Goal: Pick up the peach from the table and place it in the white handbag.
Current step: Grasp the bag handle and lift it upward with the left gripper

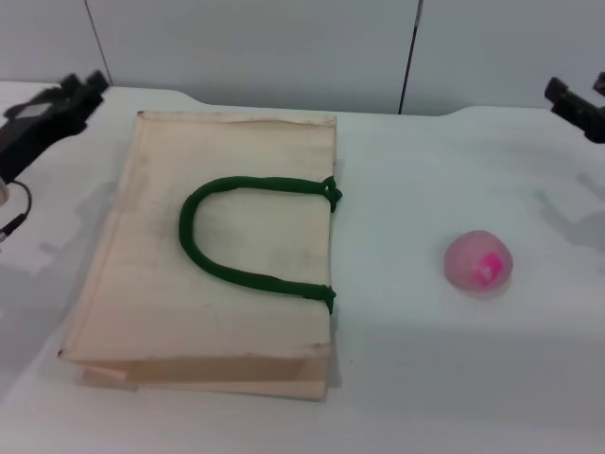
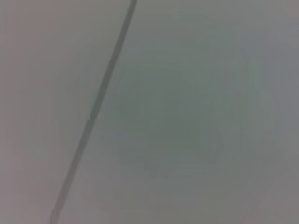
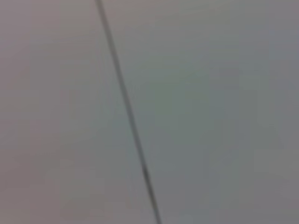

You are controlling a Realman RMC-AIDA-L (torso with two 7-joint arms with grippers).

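The bag (image 1: 213,251) lies nearest the head camera, flat on the table (image 1: 444,378), its mouth edge facing the peach side and its green handle (image 1: 248,236) looped across the upper panel. I take the bag as my reference for every position below.

The peach (image 1: 479,262) rests on the table to the right of the bag, well apart from it, roughly level with the bag's handle. Nothing touches it.

My left gripper (image 1: 74,93) hangs beyond the bag's far left corner, clear of the cloth. My right gripper (image 1: 579,102) hangs far to the right of the bag, beyond the peach and farther back. Neither holds anything. My left jaws stand partly open and my right jaws fully open; only dark outlines show at the edges of the head view. Both wrist views show only a plain wall panel with a seam.

Assessment: the task stands at its first step, the reach for the peach; no grasp is made. The right gripper is the nearer one, so I judge it the likely arm for the pick. The next move calls for bringing it down and toward the bag until it sits over the peach, jaws spread wider than the fruit. The bag lies flat and looks closed, so its mouth may need lifting before placement.
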